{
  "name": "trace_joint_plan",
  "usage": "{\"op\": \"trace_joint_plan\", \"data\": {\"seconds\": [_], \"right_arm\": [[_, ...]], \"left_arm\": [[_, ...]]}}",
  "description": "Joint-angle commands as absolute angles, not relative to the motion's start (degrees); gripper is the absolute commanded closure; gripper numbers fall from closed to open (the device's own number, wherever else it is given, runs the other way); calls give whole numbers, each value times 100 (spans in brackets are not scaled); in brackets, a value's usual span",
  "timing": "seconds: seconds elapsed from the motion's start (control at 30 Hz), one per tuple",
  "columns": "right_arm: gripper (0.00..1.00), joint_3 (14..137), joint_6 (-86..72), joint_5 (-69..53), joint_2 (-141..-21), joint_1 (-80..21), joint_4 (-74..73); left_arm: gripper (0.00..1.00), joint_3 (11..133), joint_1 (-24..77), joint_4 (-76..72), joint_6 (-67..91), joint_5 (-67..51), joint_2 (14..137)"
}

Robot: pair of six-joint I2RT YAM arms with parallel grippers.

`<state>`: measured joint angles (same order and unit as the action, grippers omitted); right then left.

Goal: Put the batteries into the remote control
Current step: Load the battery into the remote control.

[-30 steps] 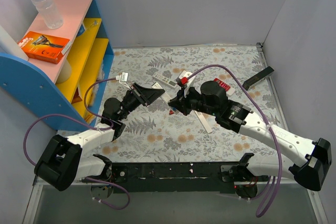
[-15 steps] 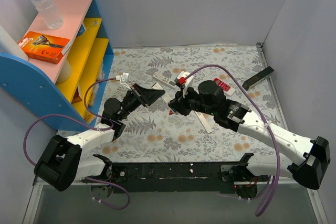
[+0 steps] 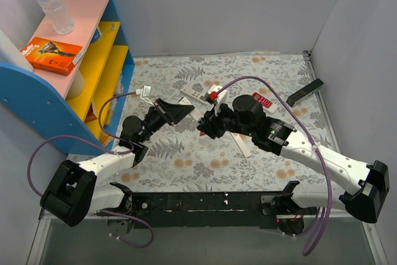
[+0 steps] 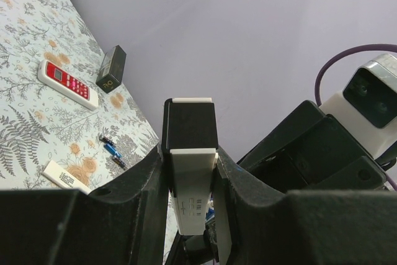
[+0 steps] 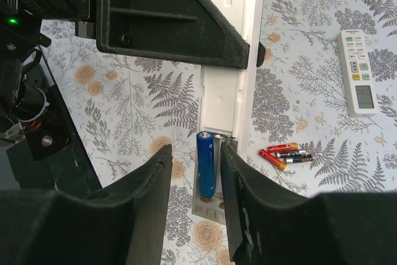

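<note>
The table (image 3: 186, 159) has a pale grey cloth printed with darker grey ferns and small orange blossoms. The remote control (image 4: 192, 184) is white with a black end. The battery (image 5: 206, 166) is blue with a silvery tip. The small cells (image 5: 285, 151) are red-orange and dark. One flat remote (image 4: 67, 82) is red with pink buttons, and the short remote (image 5: 358, 72) is white. The left pincer (image 4: 189, 159) and right pincer (image 5: 195, 172) are black. The cable (image 3: 267, 80) is purple. The shelf (image 3: 115, 60) is blue, yellow and pink, and the box (image 3: 53, 55) on it is orange.
</note>
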<state>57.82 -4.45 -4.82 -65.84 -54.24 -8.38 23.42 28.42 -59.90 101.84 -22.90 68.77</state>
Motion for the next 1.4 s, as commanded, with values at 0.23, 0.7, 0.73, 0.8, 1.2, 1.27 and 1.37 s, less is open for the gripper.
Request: {"op": "trace_joint_plan", "data": {"seconds": [0.23, 0.7, 0.73, 0.8, 1.2, 1.27, 1.37], "right_arm": [[37, 6618, -27, -421, -6513, -5379, -1327], [41, 7470, 2741, -1695, -6495, -5379, -2785], [42, 7514, 2873, -1748, -6504, -5379, -2969], [43, 7585, 3171, -1889, -6547, -5379, -3119], [60, 8068, 3630, -2355, -7049, -5379, -3779], [61, 8095, 3691, -2382, -7110, -5379, -3814], [64, 8121, 3744, -2382, -7189, -5379, -3832]], "left_arm": [[100, 2312, 2839, -5994, 10301, -2470, 6574], [100, 2557, 2839, -5423, 10275, -2865, 6539], [100, 2592, 2839, -5379, 10274, -2935, 6539], [100, 2680, 2839, -5274, 10239, -3023, 6548], [100, 3111, 2839, -4755, 9967, -3463, 6574], [100, 3155, 2839, -4641, 9905, -3515, 6583], [100, 3190, 2830, -4623, 9879, -3551, 6600]]}}
